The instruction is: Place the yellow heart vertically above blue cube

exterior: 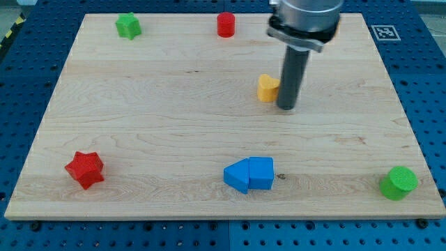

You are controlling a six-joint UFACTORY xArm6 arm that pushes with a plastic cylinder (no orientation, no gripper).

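Note:
The yellow heart (pixel 267 88) lies on the wooden board right of centre, in the upper half. My tip (pixel 286 107) stands just to the heart's right, touching or nearly touching it; the rod hides the heart's right edge. The blue cube (pixel 262 173) sits near the view's bottom centre, below the heart and almost in line with it. A blue triangular block (pixel 237 176) rests against the cube's left side.
A green star (pixel 128 26) is at the top left, a red cylinder (pixel 226 24) at the top centre. A red star (pixel 85 169) lies at the bottom left, a green cylinder (pixel 398 183) at the bottom right. The board's bottom edge (pixel 223 217) runs just below the blue blocks.

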